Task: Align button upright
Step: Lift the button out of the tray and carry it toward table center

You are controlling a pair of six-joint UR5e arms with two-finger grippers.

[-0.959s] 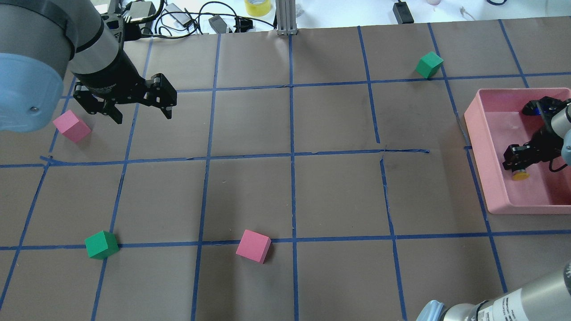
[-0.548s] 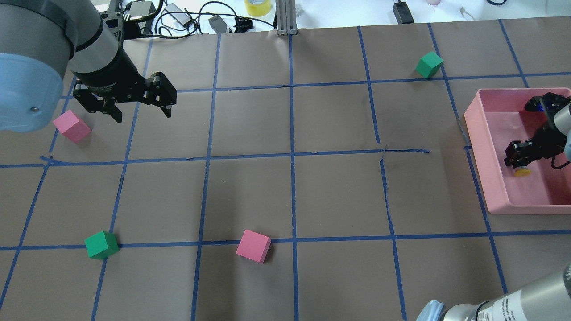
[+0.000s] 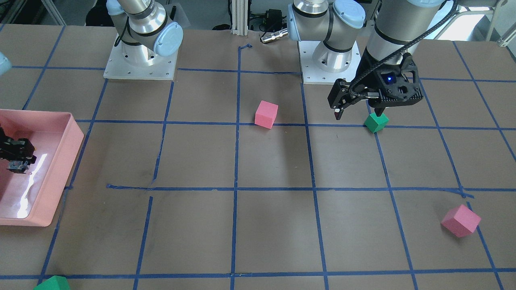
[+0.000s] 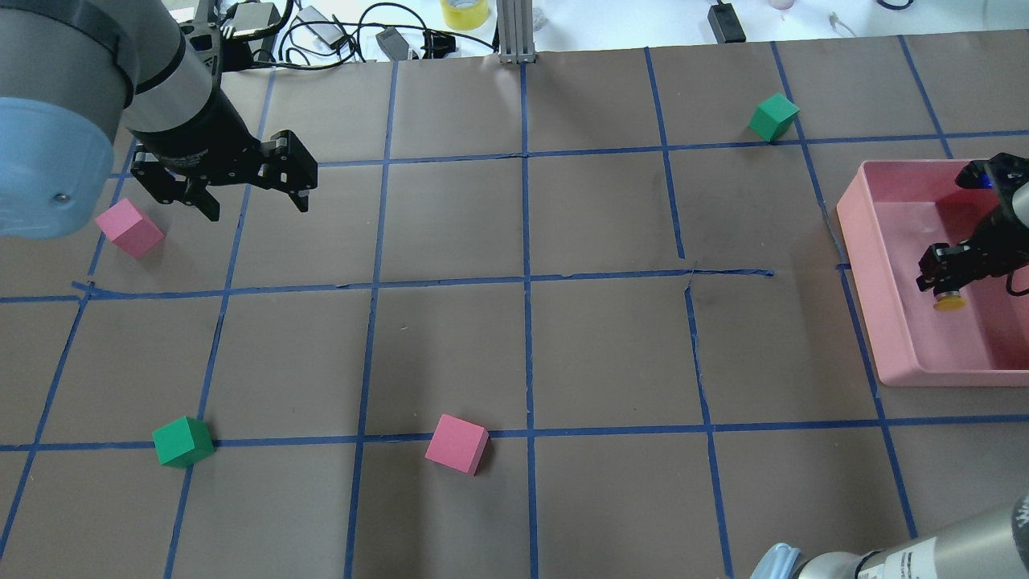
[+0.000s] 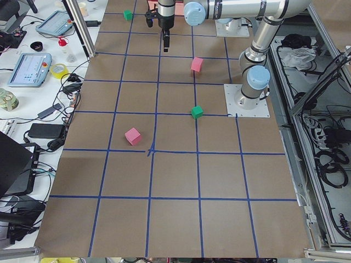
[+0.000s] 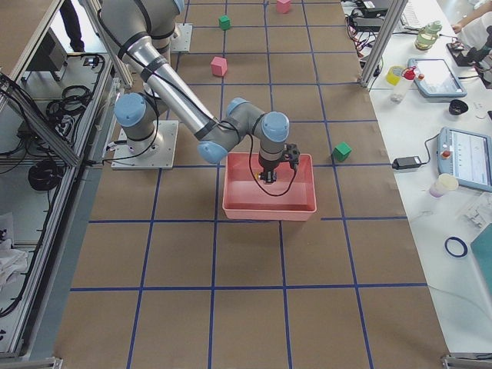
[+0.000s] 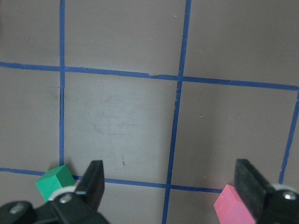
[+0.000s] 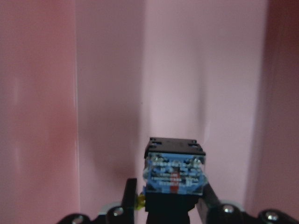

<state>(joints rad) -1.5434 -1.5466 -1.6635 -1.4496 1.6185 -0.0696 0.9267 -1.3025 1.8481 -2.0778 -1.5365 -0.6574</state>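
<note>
The button is held in my right gripper [image 4: 942,281] inside the pink tray [image 4: 862,265]. Its yellow cap [image 4: 950,302] sticks out below the fingers in the overhead view. In the right wrist view its blue-grey contact block [image 8: 174,173] faces the camera between the two fingers [image 8: 130,198]. The front view shows the same gripper [image 3: 17,160] over the tray [image 3: 60,177]. I cannot tell whether the button touches the tray floor. My left gripper [image 4: 256,207] is open and empty above the table's far left, and also shows in the left wrist view [image 7: 172,179].
A pink cube [image 4: 129,227] lies beside the left gripper. A green cube [image 4: 183,441] and a second pink cube [image 4: 457,444] lie near the front. Another green cube [image 4: 773,117] lies at the back right. Cables lie along the far edge.
My right gripper, still shut on the button, has risen a little inside the tray. The left gripper has barely moved.
</note>
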